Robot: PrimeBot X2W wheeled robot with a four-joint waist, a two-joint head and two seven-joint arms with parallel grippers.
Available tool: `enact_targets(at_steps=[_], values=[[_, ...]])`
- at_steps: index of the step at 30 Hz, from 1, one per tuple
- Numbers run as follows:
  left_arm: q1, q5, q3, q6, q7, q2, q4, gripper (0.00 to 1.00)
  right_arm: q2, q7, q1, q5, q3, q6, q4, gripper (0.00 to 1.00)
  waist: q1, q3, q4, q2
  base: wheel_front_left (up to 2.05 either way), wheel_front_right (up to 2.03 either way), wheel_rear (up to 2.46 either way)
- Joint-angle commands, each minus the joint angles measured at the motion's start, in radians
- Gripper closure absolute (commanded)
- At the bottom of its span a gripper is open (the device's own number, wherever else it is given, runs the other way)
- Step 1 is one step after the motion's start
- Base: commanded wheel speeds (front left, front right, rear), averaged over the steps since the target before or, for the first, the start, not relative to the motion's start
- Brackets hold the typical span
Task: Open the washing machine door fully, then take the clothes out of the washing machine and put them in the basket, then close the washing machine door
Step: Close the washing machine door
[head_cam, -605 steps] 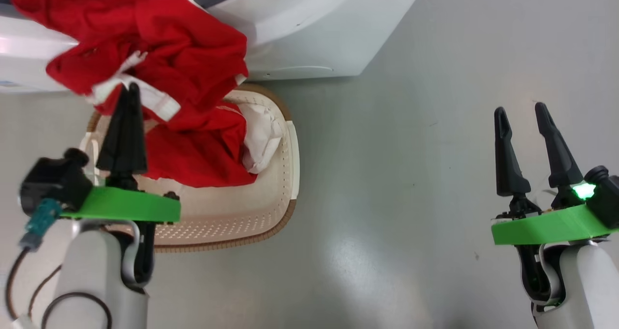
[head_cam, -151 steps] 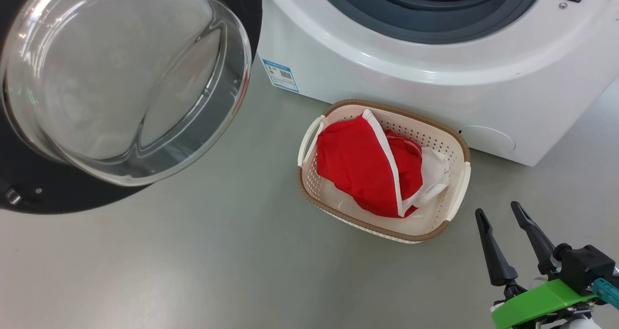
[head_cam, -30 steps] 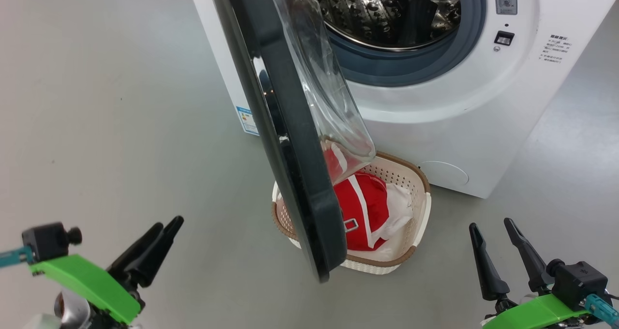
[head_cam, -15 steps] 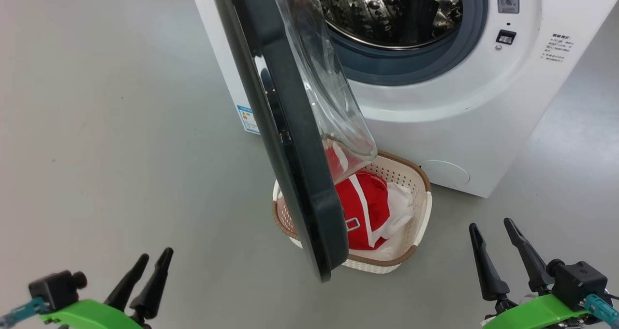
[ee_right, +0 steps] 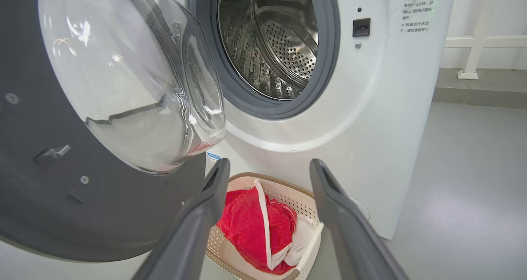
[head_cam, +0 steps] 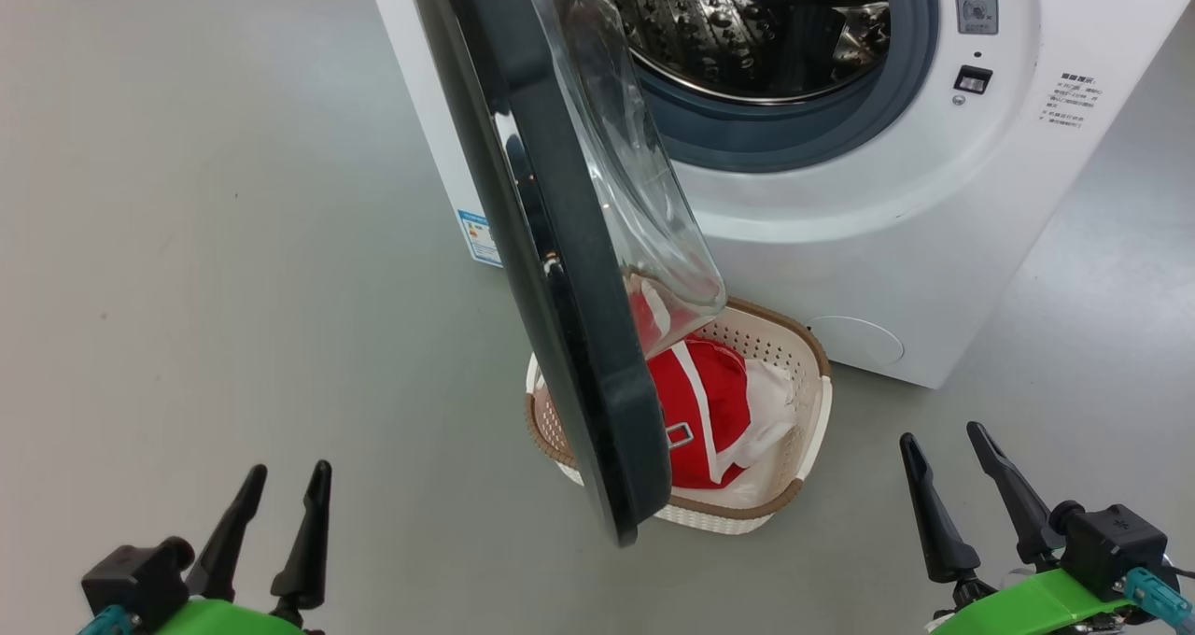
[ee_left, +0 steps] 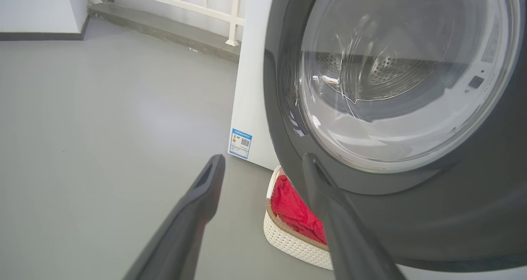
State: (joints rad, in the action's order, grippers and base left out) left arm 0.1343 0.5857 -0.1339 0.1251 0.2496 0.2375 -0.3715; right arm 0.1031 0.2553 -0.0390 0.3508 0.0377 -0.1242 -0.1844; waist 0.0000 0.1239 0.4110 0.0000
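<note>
Red clothes [head_cam: 700,411] lie in the basket [head_cam: 724,515], ahead of and between the left pincer [head_cam: 288,472] and the right pincer [head_cam: 940,434]. Both pincers gape released and empty. The washing machine door [head_cam: 560,271] stands partly open beyond the left one.

The left gripper [head_cam: 288,470] and the right gripper [head_cam: 940,433] each have two long, tapering black fingers [head_cam: 936,523] rising from a bright green plate [head_cam: 1027,605]. Beside each sits a boxy black camera [head_cam: 1111,537] with a teal plug [head_cam: 1153,596].
</note>
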Motion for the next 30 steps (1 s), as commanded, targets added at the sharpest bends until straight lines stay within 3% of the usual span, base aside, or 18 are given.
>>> enact_targets(at_steps=[1, 7, 13, 30], values=[[0.001, -0.045, 0.064, 0.006, 0.012, 0.013, 0.039, 0.00, 0.016, 0.006, 0.019, 0.007, 0.020, -0.007, 0.025, 0.00, 0.0000, -0.001, -0.001, 0.0000, 0.00, 0.00, 0.00], [-0.041, -0.226, 0.151, 0.006, 0.012, -0.067, 0.143, 0.00, 0.018, 0.006, 0.025, 0.007, 0.013, -0.007, 0.039, 0.00, 0.0000, -0.001, -0.001, 0.0000, 0.00, 0.00, 0.00], [-0.068, -0.311, 0.182, 0.006, 0.012, -0.111, 0.190, 0.00, 0.017, 0.006, 0.024, 0.006, 0.010, -0.007, 0.047, 0.00, 0.0000, -0.002, -0.004, 0.0000, 0.00, 0.00, 0.00], [-0.085, -0.331, 0.176, 0.006, 0.012, -0.132, 0.155, 0.00, 0.007, 0.006, 0.014, 0.004, -0.003, -0.007, 0.031, 0.00, 0.0000, -0.001, -0.007, 0.0000, 0.00, 0.00, 0.00]])
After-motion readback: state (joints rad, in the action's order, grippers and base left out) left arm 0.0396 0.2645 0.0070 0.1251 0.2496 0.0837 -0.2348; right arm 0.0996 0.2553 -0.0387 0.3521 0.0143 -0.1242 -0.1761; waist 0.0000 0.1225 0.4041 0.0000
